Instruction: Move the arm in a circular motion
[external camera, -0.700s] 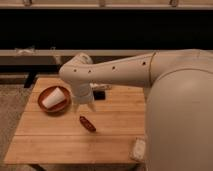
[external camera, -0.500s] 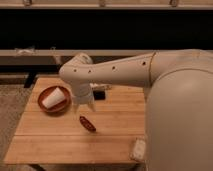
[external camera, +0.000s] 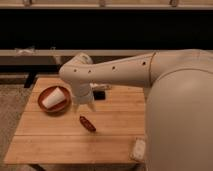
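Wooden table (external camera: 50, 135), slatted top, seen from above and a little to the front. The arm (external camera: 125, 70) comes in from the right: a very large cream-white body fills the right side, then a thick rounded segment with small dark holes runs left across the table's far half. It bends at a rounded joint above the table's left-centre and turns straight down.

The gripper (external camera: 83, 106) hangs at the end of that downward segment, well above the table, just right of a red bowl (external camera: 61, 106). It is partly open; nothing is visibly grasped.

The bowl sits on the table's left part. A white cup (external camera: 52, 97) lies tilted on its side in it.

A small dark red oblong thing (external camera: 87, 124) lies on the boards just in front of the gripper, apart from it.

A small black object (external camera: 100, 94) is behind the gripper, to its right, partly hidden by the arm.

A small white packet (external camera: 138, 148) lies at the near right edge of the table, beside the arm's big body.

Behind the table: a dark recess and a pale horizontal ledge (external camera: 30, 52).
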